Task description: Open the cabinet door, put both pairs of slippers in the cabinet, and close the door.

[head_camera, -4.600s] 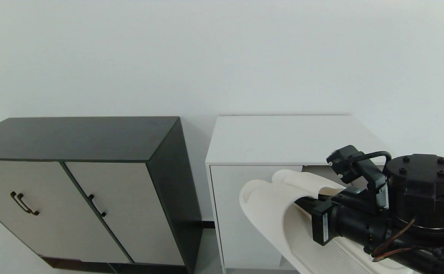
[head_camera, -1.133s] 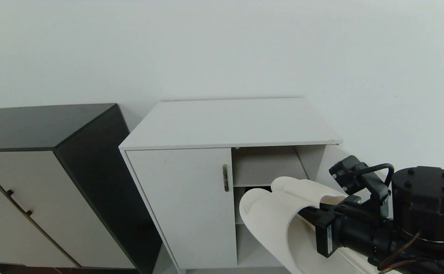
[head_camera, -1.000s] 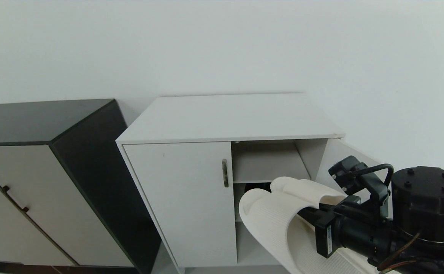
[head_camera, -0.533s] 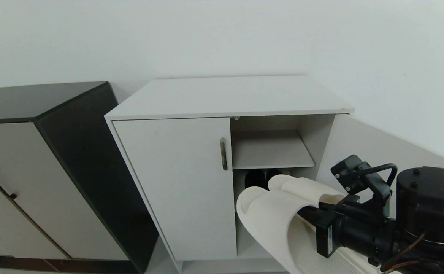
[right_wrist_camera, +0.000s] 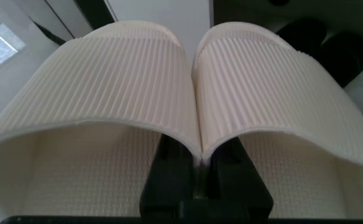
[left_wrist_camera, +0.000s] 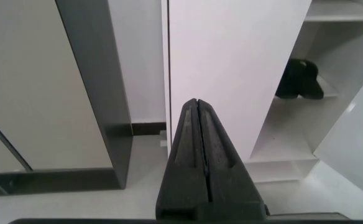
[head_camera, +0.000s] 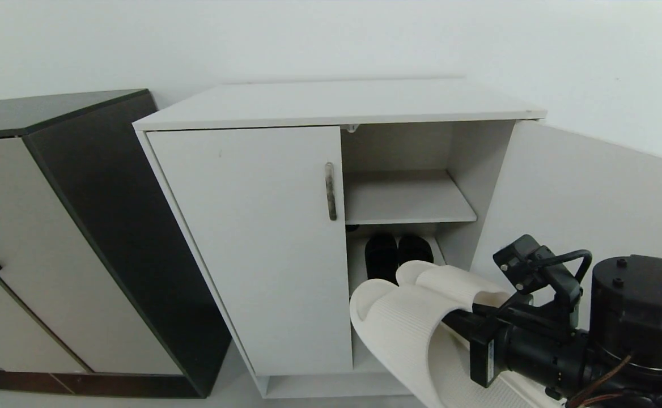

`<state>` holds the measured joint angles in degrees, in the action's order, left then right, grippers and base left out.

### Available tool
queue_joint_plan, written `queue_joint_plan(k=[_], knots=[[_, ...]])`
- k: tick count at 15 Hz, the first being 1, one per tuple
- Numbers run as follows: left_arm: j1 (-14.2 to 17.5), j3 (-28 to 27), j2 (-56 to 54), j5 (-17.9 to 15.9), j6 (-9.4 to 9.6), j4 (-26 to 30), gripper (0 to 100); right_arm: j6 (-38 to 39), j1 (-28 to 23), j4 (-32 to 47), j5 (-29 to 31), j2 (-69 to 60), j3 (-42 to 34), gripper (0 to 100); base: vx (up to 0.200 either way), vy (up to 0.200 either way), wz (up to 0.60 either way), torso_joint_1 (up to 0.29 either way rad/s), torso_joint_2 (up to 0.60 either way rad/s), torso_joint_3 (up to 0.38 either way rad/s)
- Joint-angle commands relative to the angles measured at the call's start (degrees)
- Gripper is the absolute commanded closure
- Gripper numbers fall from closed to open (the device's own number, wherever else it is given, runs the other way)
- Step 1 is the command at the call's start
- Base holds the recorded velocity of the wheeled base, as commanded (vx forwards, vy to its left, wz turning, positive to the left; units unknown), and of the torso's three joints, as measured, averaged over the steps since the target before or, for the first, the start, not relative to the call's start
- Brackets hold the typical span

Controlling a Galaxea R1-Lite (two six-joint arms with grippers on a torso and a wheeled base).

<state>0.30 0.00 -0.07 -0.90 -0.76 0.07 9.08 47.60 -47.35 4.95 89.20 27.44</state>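
The white cabinet [head_camera: 336,105] looks like smooth, matt laminated board with a dull metal handle [head_camera: 330,191] on its closed door, and the black slippers [head_camera: 396,255] on its lower shelf are matt. Beside the white cabinet, the dark cabinet [head_camera: 115,226] has a matt black side panel and pale matt door fronts, and the floor [left_wrist_camera: 141,152] at the white cabinet's foot is smooth and shiny. In front of the white cabinet, the cream slippers [right_wrist_camera: 138,68] are finely ribbed, matt and foam-like, gripped in the matt black plastic right end effector [right_wrist_camera: 197,165]; the left end effector [left_wrist_camera: 197,109] has matt black, rubbery-looking fingers.
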Motion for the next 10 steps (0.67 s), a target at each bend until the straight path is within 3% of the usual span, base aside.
queue_joint_plan(k=[1,5,10], knots=[[0.0,0.0,0.1,0.0,-0.04,0.0,100,0.0,0.0,-0.6,0.1,0.4,-0.4,100,0.0,0.0,0.0,-0.232,0.38,0.193],[0.0,0.0,0.1,-0.1,-0.04,0.0,100,-0.8,0.0,-1.7,0.1,0.1,-1.2,100,0.0,0.0,0.0,-0.198,0.37,0.168],[0.0,0.0,0.1,-0.1,-0.04,0.0,100,-2.1,-0.1,-3.3,0.5,1.2,-2.1,100,0.0,0.0,0.0,-0.025,0.09,0.038]])
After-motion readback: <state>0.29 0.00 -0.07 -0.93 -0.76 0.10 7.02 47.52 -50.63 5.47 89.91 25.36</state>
